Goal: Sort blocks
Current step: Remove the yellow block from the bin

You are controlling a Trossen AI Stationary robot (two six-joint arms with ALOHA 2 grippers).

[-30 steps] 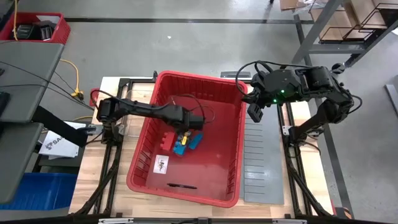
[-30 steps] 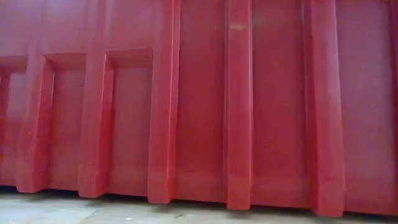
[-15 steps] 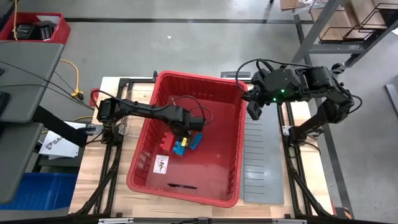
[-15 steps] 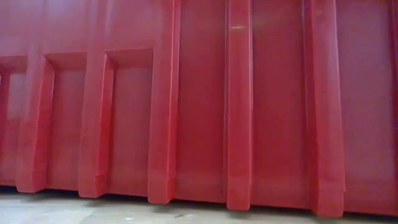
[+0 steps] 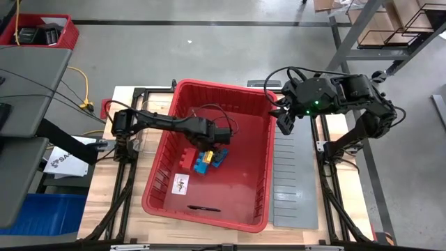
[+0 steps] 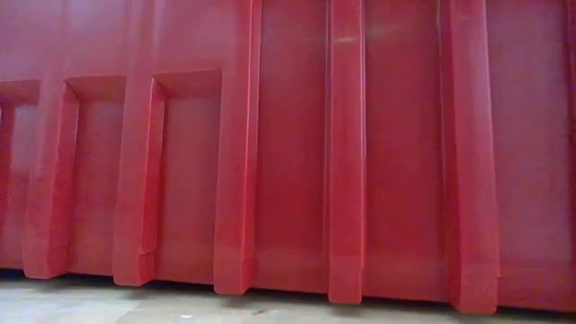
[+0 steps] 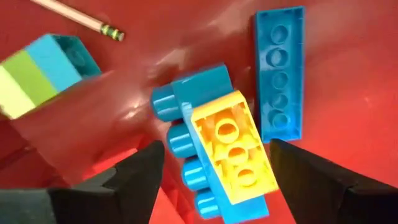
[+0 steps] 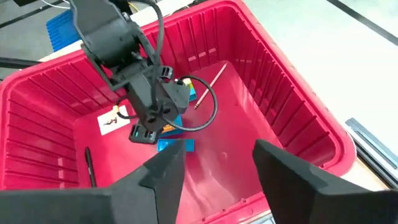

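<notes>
Inside the red bin (image 5: 223,87) lies a small heap of blocks. A yellow block (image 7: 233,146) sits on a blue block (image 7: 180,140), with a long flat blue brick (image 7: 280,74) beside them and a green-and-blue block (image 7: 37,71) farther off. A red block (image 5: 188,155) lies at the heap's left. My left gripper (image 7: 216,146) points down over the heap, open, its fingers standing on either side of the yellow and blue pair without touching them. My right gripper (image 8: 217,149) hangs open, high over the bin's far right corner (image 5: 284,124).
The bin floor also holds a pencil (image 7: 81,15), a white card (image 5: 181,183) and a black pen (image 5: 203,208). A grey slotted divider sheet (image 5: 294,181) lies on the table right of the bin. The bin's wall (image 6: 288,162) fills the low view.
My left gripper has stayed over the heap of blocks and its wrist has rolled a little. The blocks lie where they were.
</notes>
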